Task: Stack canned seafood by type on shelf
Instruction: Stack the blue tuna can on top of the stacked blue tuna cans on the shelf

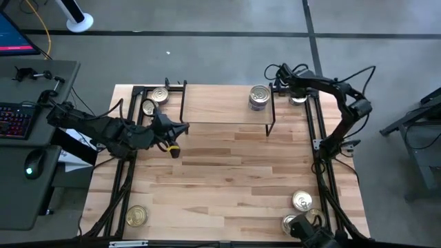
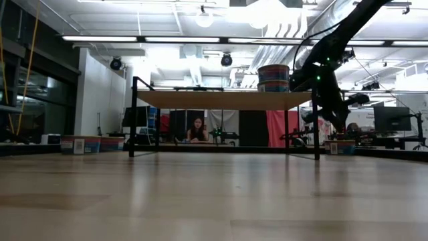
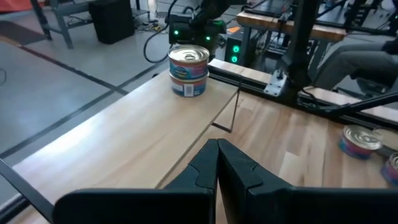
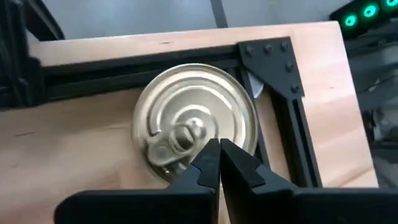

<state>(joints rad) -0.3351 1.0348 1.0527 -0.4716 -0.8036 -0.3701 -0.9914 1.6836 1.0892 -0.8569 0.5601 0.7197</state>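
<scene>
The shelf [image 1: 227, 103] stands at the table's far middle, and two cans of seafood [image 1: 258, 97] sit stacked at its right end, also seen as the stack [image 3: 188, 71]. My right gripper [image 4: 217, 149] is shut and slants down over a silver-lidded can [image 4: 196, 121] in the table's far right corner [image 1: 298, 100]. My left gripper [image 3: 217, 152] is shut, holds nothing and hovers off the shelf's left front corner [image 1: 180, 128]. Two cans [image 1: 155, 100] lie at the far left, one [image 1: 136, 215] at the near left, three [image 1: 298, 210] at the near right. My right gripper's shut fingertips [image 4: 208, 158] stand over the can's lid beside its pull tab [image 4: 174, 140], slanting down from above. The can stands upright on the table. I cannot tell whether the tips touch the lid.
Black frame rails [image 4: 273, 59] run along the table's edges and hem the far right can into a corner. The shelf's thin black legs [image 1: 273, 124] stand close to my right arm. Bare wood lies across the table's middle [image 1: 227, 172]. A desk with keyboard [image 1: 17, 117] is at the left.
</scene>
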